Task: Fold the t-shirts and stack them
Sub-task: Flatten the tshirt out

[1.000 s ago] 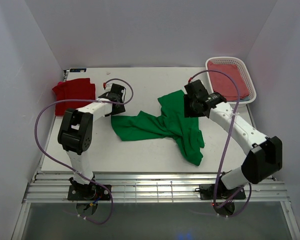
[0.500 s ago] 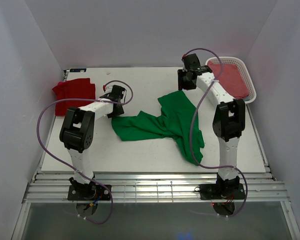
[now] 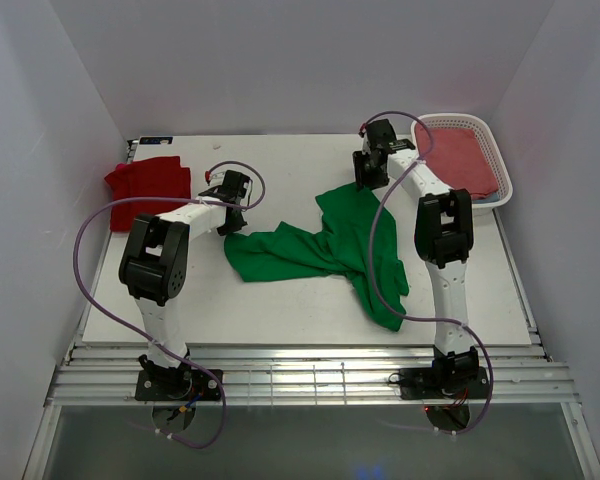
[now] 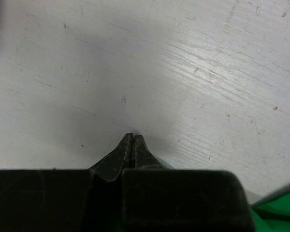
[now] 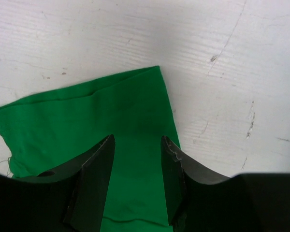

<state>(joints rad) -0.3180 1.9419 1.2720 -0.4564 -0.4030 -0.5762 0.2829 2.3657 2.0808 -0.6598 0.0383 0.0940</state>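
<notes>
Altogether one green t-shirt (image 3: 330, 250), two red t-shirts (image 3: 148, 180); left pincer (image 4: 132, 140) clenched, right pincer (image 5: 135, 141) released.

Crumpled t-shirt (image 3: 320, 250) at centre of table (image 3: 280, 300), my right gripper (image 5: 137, 140) over its far corner, folded t-shirt (image 3: 148, 180) far left, basket (image 3: 450, 117) far right.

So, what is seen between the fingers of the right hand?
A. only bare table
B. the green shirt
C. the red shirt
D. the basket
B: in the right wrist view, the right hand is open and the green shirt fills the gap between its fingers.
</notes>
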